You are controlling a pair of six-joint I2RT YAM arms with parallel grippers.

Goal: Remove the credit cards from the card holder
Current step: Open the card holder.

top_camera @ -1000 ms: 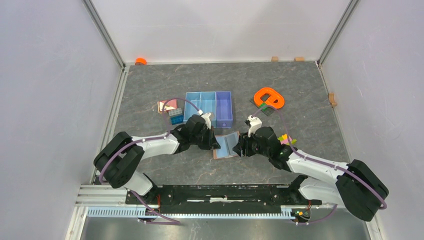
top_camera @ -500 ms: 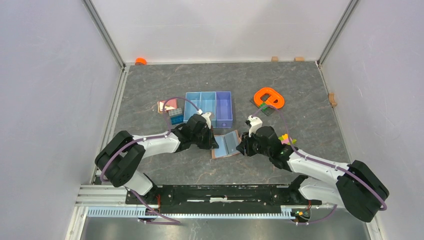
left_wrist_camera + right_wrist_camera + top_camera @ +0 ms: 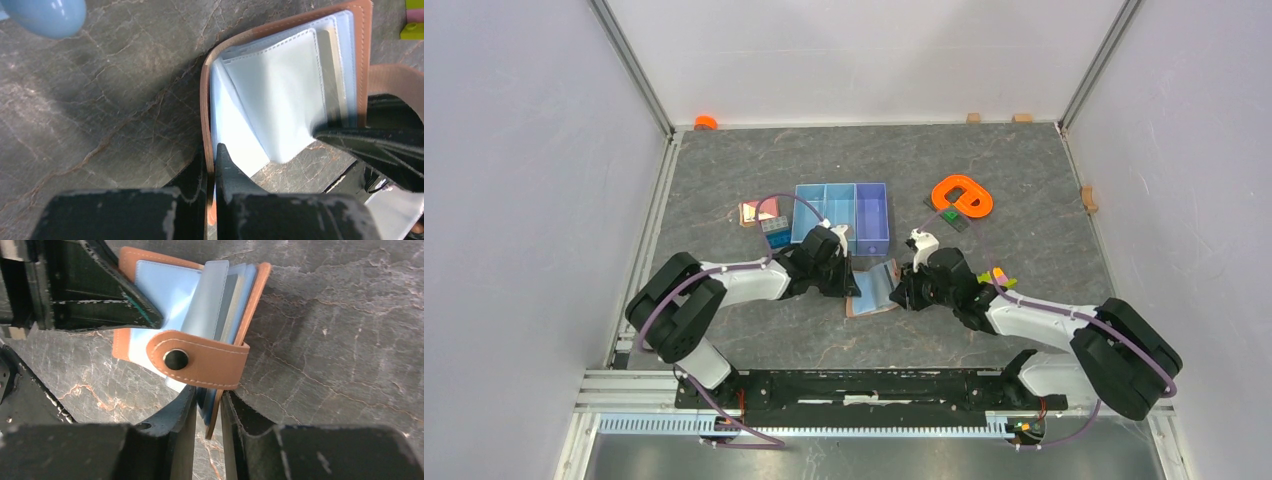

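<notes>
Holder (image 3: 876, 287) lies open on the counter (image 3: 754, 330), centre front, just near of the blue tray (image 3: 842, 213), betw. the two arms.

L jaws: pinched tight on the holder's left cover. In the left wrist view the brown edge (image 3: 205, 130) runs straight down betw. the fingers (image 3: 231, 172), w/ pale blue pockets (image 3: 280, 90) fanned out beyond.

R jaws: narrow, not yet closed on the opposite side. The right cover plus a few pockets sit edge-on betw. the fingers (image 3: 175, 412). The tab (image 3: 200, 360) w/ its black stud wraps across just above those fingertips.

Cards (image 3: 229, 297) are in the pockets; only a dark strip and a tan strip show edge-on.

Can't tell if the holder is lifted off the counter.
</notes>
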